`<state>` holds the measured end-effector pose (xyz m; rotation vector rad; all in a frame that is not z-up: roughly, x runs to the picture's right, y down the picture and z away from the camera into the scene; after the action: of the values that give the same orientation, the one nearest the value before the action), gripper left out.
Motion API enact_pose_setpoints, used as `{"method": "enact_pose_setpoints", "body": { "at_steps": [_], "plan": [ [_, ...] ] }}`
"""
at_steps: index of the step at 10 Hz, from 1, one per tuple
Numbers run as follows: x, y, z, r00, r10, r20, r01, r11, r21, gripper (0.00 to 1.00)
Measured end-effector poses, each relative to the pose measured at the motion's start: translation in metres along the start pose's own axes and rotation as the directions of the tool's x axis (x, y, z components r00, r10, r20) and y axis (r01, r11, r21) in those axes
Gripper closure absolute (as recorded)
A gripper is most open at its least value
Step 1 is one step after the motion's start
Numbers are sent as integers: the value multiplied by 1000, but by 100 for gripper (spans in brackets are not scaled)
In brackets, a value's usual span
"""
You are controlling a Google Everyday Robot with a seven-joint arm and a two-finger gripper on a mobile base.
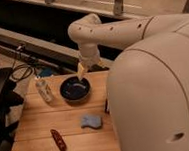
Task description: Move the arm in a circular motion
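Observation:
My white arm (114, 33) reaches in from the right and bends down over the far side of the wooden table (38, 130). The gripper (81, 73) hangs from the wrist high above the far rim of a dark blue bowl (74, 89). Its pale fingers point down toward the bowl. Nothing shows held in it.
A clear bottle (44, 89) lies left of the bowl. A blue sponge (91, 121) sits mid-table and a red-brown chili-like item (58, 140) near the front. My white body (155, 99) covers the table's right side. Black cables (20, 72) lie on the floor at left.

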<state>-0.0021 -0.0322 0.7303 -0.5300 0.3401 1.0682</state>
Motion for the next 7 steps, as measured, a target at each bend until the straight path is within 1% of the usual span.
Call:
{"method": "enact_pose_setpoints", "body": {
  "at_steps": [1, 3, 4, 7],
  "plan": [
    [2, 7, -1, 1000, -12, 4, 12, 1000, 1, 20],
    [11, 15, -5, 1000, -27, 3, 27, 1000, 16, 20],
    [13, 18, -6, 999, -31, 4, 31, 999, 17, 20],
    [22, 14, -12, 1000, 14, 16, -14, 1000, 23, 20]
  ]
}}
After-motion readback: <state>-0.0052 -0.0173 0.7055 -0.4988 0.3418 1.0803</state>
